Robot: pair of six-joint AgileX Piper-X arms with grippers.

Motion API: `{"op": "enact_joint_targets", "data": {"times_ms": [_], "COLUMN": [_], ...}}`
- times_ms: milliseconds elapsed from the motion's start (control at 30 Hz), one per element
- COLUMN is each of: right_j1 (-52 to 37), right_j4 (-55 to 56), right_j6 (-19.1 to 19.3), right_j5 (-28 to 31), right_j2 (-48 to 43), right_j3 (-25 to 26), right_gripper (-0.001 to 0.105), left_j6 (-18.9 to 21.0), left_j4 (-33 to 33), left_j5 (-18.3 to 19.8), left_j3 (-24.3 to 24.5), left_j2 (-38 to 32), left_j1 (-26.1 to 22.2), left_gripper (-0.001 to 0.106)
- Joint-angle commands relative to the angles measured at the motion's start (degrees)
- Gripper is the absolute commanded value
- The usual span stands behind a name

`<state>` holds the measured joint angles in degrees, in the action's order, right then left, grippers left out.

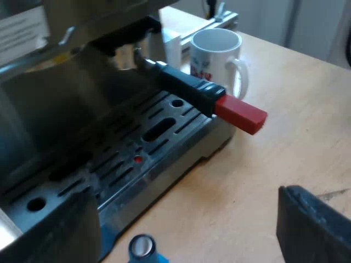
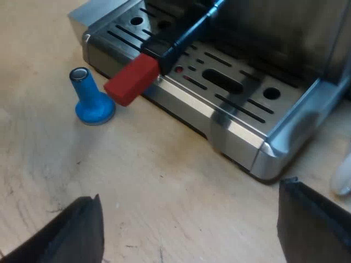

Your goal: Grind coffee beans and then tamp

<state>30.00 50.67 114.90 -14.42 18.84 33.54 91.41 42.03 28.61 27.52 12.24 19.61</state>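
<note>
The metal holder is locked into the espresso machine (image 1: 66,109), its dark handle (image 1: 184,85) sticking out over the drip tray (image 1: 159,148) and ending in red (image 1: 241,115). A blue tamper (image 2: 90,101) stands upright on the wooden table just off the tray's corner, close to the handle's red end (image 2: 131,79). My left gripper (image 1: 181,241) hovers open above the table beside the tray, with the tamper's top (image 1: 142,247) between its fingers (image 1: 312,230). Open too, my right gripper (image 2: 192,235) hangs over bare table before the tray (image 2: 230,118), holding nothing.
A white mug (image 1: 216,55) with red print stands on the table beyond the handle, beside the machine. A metal rail lies behind the mug. Pale wooden tabletop (image 2: 164,181) spreads out before the tray.
</note>
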Motion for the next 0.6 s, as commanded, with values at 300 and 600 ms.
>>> {"op": "enact_joint_targets", "data": {"times_ms": [300,600], "right_j1": [11.64,21.66], "right_j4": [-7.23,-10.24], "right_j6": [-2.88,-6.51], "right_j5": [10.69,20.03], "right_j2": [4.77,8.84], "right_j3": [0.51,0.37], "right_gripper": [0.067,0.067], "left_j6": [-3.23,-3.47], "left_j4": [-10.86,-20.60], "left_j5": [7.24,6.95], "left_j3": [-0.06,-2.40], "left_j2": [11.81,17.61], "left_j1": [2.05,6.70], "left_gripper": [0.068,0.068]}}
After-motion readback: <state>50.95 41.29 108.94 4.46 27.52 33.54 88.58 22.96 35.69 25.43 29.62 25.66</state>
